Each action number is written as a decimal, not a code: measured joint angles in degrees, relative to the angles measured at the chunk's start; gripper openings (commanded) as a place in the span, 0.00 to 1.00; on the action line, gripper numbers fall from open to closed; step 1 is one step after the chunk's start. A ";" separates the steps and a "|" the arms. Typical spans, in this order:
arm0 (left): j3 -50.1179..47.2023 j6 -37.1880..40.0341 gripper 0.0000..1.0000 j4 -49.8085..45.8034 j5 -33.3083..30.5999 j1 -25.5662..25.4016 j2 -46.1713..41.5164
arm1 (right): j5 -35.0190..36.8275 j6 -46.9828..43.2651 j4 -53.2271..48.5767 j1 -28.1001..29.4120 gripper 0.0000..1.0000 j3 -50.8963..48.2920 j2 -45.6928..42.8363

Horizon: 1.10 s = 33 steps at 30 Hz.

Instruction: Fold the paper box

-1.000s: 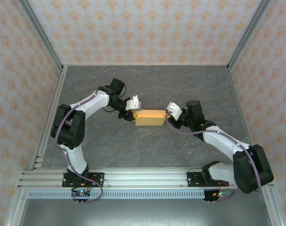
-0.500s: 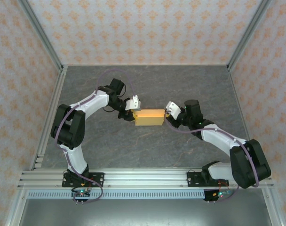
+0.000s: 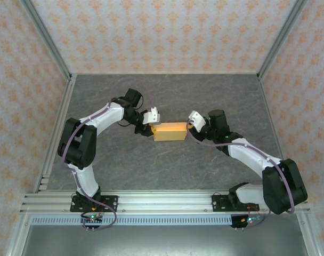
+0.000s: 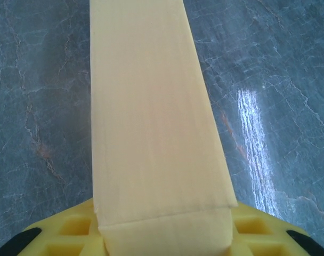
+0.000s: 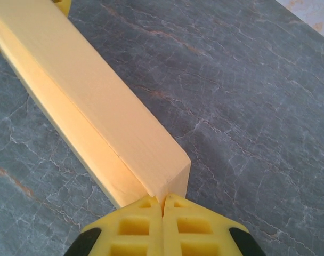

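As it is held up above the middle of the grey table (image 3: 167, 170), the paper box (image 3: 170, 132) is met at both ends. At the near end the right tool (image 5: 163, 209) is closed, pads (image 5: 135, 226) together against the cardboard; at the far end the left tool (image 4: 164, 237) seems clamped on it.

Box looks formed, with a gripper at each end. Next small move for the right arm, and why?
Probably a short push by the right gripper along the box's length, toward the left arm. Its fingers are shut together and butt against the near end of the paper box, where a small seam shows at the corner. The left gripper clamps the other end, so it can brace that push.
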 measured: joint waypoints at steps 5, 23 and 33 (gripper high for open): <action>0.00 -1.29 0.44 0.37 -0.57 -0.09 0.00 | 4.00 2.69 -3.28 1.81 0.00 1.84 0.13; 0.00 -4.37 0.66 1.46 -2.84 -0.72 0.09 | 8.98 6.47 -10.21 3.69 0.00 7.52 2.23; -0.13 -4.35 0.80 2.14 -2.84 -0.72 0.09 | 9.18 6.45 -11.23 3.72 0.00 7.91 2.75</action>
